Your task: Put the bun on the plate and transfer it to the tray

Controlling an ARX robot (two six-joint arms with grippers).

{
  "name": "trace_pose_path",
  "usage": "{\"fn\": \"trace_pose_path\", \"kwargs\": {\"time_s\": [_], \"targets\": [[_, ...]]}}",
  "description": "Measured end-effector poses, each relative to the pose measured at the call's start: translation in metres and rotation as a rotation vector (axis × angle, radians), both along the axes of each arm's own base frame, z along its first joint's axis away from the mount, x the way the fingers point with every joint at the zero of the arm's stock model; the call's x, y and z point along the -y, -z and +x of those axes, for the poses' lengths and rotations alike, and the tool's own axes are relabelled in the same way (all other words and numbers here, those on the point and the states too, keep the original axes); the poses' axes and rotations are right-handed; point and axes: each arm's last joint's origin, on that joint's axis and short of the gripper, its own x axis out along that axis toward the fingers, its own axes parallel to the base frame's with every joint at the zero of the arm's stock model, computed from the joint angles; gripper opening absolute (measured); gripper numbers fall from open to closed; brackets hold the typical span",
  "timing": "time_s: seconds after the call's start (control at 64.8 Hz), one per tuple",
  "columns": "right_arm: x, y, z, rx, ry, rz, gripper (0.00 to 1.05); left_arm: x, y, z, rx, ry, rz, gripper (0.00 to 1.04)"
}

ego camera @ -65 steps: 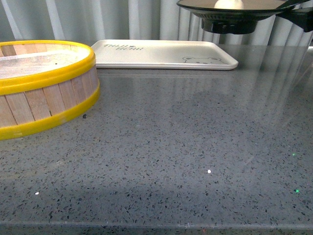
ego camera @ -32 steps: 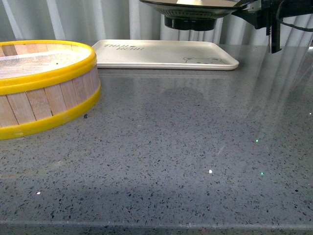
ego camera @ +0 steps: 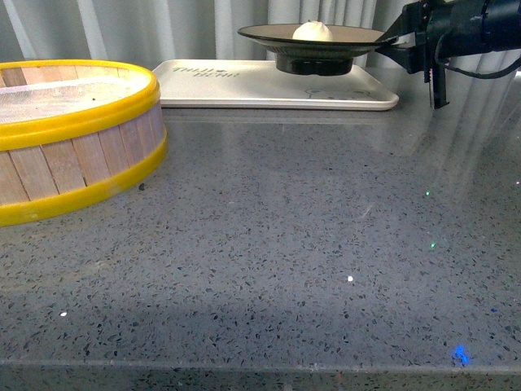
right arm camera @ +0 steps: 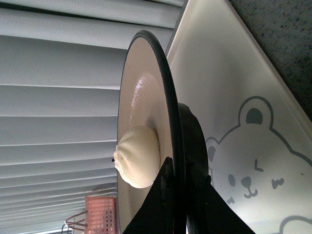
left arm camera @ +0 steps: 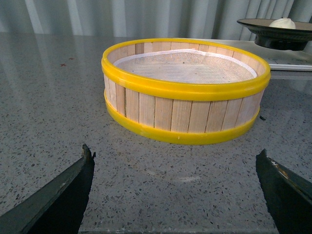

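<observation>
The white bun [ego camera: 312, 31] sits in the middle of the black-rimmed plate [ego camera: 350, 36]. My right gripper [ego camera: 392, 41] is shut on the plate's right rim and holds it level over the right part of the cream tray [ego camera: 236, 85]. I cannot tell whether the plate's black foot touches the tray. The right wrist view shows the bun [right arm camera: 139, 156], the plate [right arm camera: 141, 97], the gripper [right arm camera: 178, 180] pinching the rim, and the tray's bear face [right arm camera: 248, 175]. My left gripper [left arm camera: 175, 195] is open and empty above the counter, in front of the steamer basket.
A yellow-rimmed wooden steamer basket [ego camera: 73, 122] stands at the left, also seen in the left wrist view [left arm camera: 185, 87]. The grey speckled counter [ego camera: 309, 228] spreads across the front. White curtains hang behind the tray.
My right gripper has carried the plate with the bun to the left and down, from high at the right to low over the tray.
</observation>
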Motion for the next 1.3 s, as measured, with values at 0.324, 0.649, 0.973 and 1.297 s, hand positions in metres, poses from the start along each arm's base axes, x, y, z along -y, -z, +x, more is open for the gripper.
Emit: {"fn": "trace_pose_path", "kwargs": {"time_s": [0.324,0.649,0.973,1.297], "targets": [[-0.006,0.01,0.006,-0.019,-0.006,-0.001,0.03,0.0,0.0,0.0,0.0,0.0,0.0,0.98],[0.003,0.015,0.005,-0.036,0.01,-0.004,0.03,0.0,0.0,0.0,0.0,0.0,0.0,0.98],[0.009,0.014,0.005,-0.051,0.02,-0.011,0.03,0.0,0.0,0.0,0.0,0.0,0.0,0.98],[0.01,0.014,0.005,-0.061,0.016,-0.003,0.44,0.0,0.0,0.0,0.0,0.0,0.0,0.98]]}}
